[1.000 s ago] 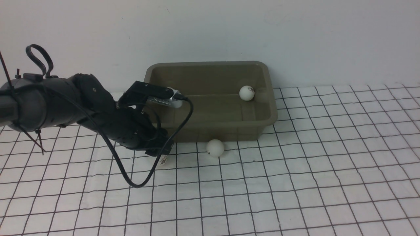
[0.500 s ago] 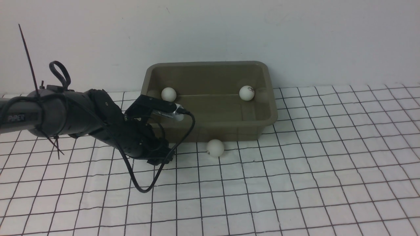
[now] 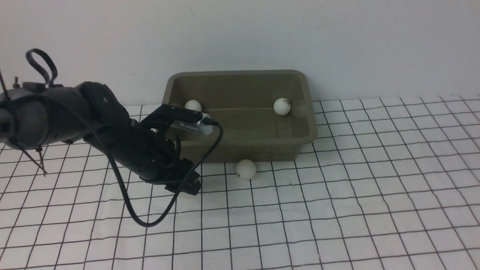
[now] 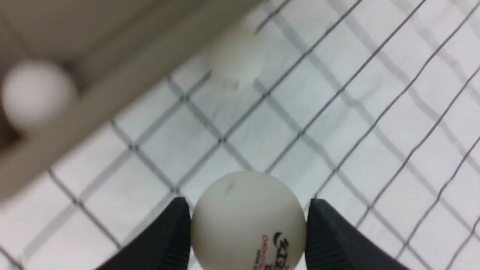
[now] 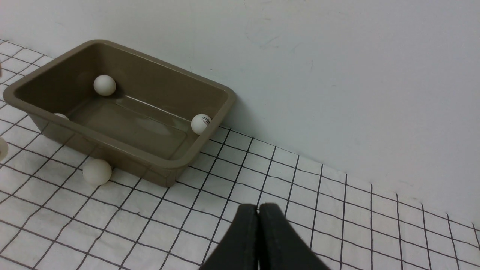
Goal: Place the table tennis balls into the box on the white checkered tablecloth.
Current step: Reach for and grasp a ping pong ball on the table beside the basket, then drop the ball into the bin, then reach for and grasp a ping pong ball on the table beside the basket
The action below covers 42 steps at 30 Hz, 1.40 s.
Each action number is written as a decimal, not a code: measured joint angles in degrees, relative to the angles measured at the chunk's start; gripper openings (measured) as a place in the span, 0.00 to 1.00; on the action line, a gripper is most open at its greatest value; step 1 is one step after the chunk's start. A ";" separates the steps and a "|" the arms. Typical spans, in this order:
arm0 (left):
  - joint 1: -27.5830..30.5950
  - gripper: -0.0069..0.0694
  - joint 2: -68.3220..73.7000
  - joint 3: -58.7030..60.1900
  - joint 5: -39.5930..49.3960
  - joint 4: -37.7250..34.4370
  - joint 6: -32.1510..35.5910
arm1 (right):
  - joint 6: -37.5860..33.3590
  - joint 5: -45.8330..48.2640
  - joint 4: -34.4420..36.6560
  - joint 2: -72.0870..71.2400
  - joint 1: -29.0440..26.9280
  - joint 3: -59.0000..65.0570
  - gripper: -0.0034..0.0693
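My left gripper (image 3: 189, 186) is low over the white checkered tablecloth (image 3: 337, 206), just in front of the left corner of the olive-grey box (image 3: 243, 150). In the left wrist view its black fingers (image 4: 172, 236) press both sides of a logo-printed table tennis ball (image 4: 247, 221). The arm hides this ball in the front view. Three balls lie inside the box, two at the left (image 3: 193, 105) and one at the right (image 3: 282, 106). Another ball (image 3: 246, 169) rests on the cloth against the box's front wall. My right gripper (image 5: 258, 210) is shut and empty, out of the front view.
A white wall stands right behind the box. The left arm's black cable (image 3: 150, 221) loops down over the cloth in front of the arm. The cloth stretches to the right and front of the box (image 5: 157, 82).
The left gripper has lifted the ball that lay under it a second ago and now holds it. The balls in the box and the one by its front wall stayed put.
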 joint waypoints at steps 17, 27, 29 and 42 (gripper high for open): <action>0.00 0.55 11.87 -6.77 -20.42 -38.55 49.09 | 0.00 -0.68 0.05 0.00 0.00 0.00 0.03; 0.00 0.57 16.93 -9.04 -20.42 -47.89 55.94 | -0.06 0.69 0.11 0.00 0.00 0.00 0.03; 0.00 0.58 16.86 -9.04 -20.35 -48.07 56.01 | -0.15 0.75 0.17 0.00 0.00 0.00 0.03; 0.00 0.57 0.35 -9.12 -12.76 -32.49 34.68 | -0.20 0.75 0.21 0.00 0.00 0.00 0.03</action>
